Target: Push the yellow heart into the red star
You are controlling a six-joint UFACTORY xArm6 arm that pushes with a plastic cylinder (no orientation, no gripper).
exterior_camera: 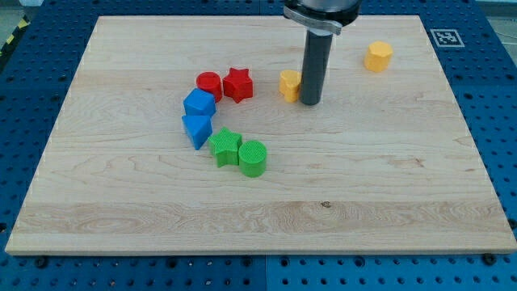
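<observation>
Tip: my tip (311,103) is set against the yellow heart's (289,85) right side; nothing is gripped, only pushed.
Done: contact is made.
Left: a gap to the red star (237,84) is still to be closed.

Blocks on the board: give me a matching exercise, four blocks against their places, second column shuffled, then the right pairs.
Column one:
1. yellow heart
2. red star
3. green cylinder
4. yellow hexagon

Column two:
A. nearest the view's bottom, touching the green star
B. alone near the view's top right
C. just left of my tip, touching or nearly so
D. beside the red cylinder, on its right

Pairs: 1-C, 2-D, 3-A, 4-B
</observation>
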